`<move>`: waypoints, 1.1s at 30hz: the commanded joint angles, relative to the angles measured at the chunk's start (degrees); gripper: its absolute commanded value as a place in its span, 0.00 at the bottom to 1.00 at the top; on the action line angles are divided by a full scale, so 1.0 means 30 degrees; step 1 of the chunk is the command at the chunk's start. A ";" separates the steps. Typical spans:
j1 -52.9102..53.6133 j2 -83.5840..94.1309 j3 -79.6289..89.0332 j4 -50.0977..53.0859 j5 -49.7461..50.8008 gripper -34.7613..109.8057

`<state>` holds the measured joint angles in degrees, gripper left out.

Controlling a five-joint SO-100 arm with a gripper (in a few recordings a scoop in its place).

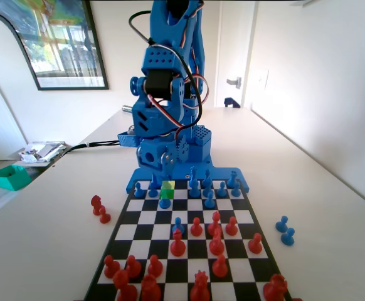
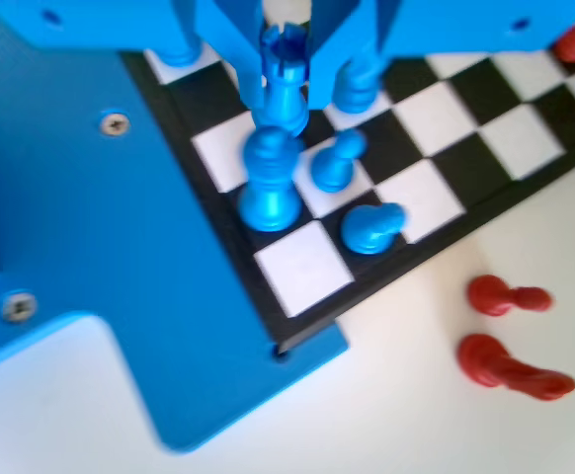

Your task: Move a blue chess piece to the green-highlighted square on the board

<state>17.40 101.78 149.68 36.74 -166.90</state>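
**Carrying the blue queen to green**

Clamped on a blue queen (image 2: 286, 74), fingers (image 2: 286, 59) low over the near-arm corner of the board (image 2: 436, 118). In the fixed view, green-highlighted square (image 1: 167, 185) in the far row, left of centre, blue pieces crowded around it. Best lifted straight up, clear of the tall blue piece (image 2: 271, 178) beside it, then lowered centred on green before letting go.
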 commanded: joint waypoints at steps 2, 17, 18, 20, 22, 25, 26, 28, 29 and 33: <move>0.0146 0.0117 -0.0703 0.0176 -0.2227 0.25; -0.0088 -0.0674 -0.0791 -0.0820 -0.1113 0.25; -0.0088 -0.0703 -0.0791 -0.0820 -0.1113 0.25; -0.0059 -0.0762 -0.0850 -0.0820 -0.1025 0.25; -0.0088 -0.0850 -0.0938 -0.0879 -0.0937 0.25; -0.0117 -0.0996 -0.1084 -0.0908 -0.0791 0.25; -0.0176 -0.1025 -0.1172 -0.0908 -0.0645 0.25; -0.0234 -0.1084 -0.1230 -0.0908 -0.0586 0.25; -0.0234 -0.1084 -0.1230 -0.0908 -0.0586 0.25; -0.0234 -0.1113 -0.0967 -0.1436 -0.0586 0.25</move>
<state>16.00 97.65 147.66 33.40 -166.90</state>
